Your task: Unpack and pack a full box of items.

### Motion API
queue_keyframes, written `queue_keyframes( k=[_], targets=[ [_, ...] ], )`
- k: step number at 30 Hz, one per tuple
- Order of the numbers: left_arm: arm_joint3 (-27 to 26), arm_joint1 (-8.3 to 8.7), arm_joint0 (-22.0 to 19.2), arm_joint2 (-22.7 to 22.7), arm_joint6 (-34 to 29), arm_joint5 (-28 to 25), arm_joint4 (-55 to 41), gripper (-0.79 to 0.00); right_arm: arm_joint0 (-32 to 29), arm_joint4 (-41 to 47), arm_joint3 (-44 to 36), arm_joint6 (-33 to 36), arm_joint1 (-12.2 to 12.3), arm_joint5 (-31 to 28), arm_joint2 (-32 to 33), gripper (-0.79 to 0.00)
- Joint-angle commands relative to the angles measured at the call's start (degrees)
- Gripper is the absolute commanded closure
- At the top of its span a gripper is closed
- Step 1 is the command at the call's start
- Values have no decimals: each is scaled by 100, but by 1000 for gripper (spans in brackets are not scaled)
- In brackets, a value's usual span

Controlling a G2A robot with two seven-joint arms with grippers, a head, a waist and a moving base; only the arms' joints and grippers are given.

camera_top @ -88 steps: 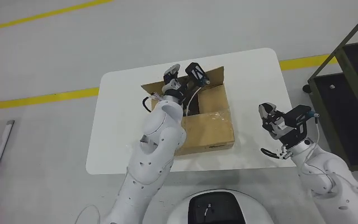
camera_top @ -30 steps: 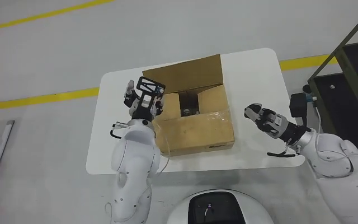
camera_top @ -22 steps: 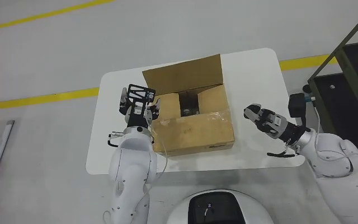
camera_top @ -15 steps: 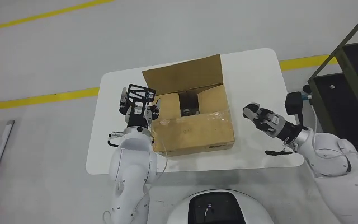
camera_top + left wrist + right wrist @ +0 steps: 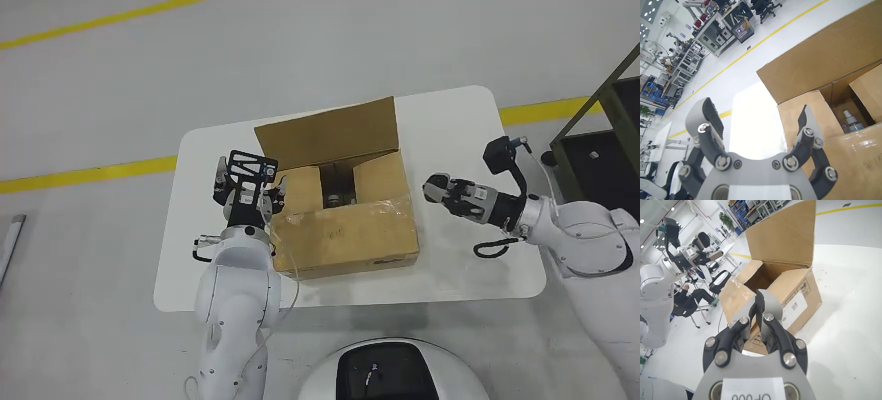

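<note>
I see the box (image 5: 345, 235) standing mid-table (image 5: 460, 130), far flap upright, with a spray bottle (image 5: 850, 121) inside. My left gripper (image 5: 756, 111) hangs spread wide just beside the box's left wall. My right gripper (image 5: 758, 298), fingers pressed together on nothing, hovers near its right wall.
</note>
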Motion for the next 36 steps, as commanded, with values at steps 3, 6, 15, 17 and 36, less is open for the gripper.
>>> queue_keyframes(
  k=[3, 6, 15, 17, 36],
  targets=[
    [0, 0, 0, 0, 0, 0, 0, -785, 242, -35, 171, 166, -4, -56, -288, -296],
    [0, 0, 0, 0, 0, 0, 0, -785, 369, -52, 330, 90, -13, -59, -438, -308],
    [0, 0, 0, 0, 0, 0, 0, -785, 691, -135, 823, -14, -17, -51, -723, -354],
    [0, 0, 0, 0, 0, 0, 0, -785, 751, -205, 890, -21, -20, -33, -808, -348],
    [0, 0, 0, 0, 0, 0, 0, -785, 437, 1014, 425, 1164, 150, -168, -864, -308]
  ],
)
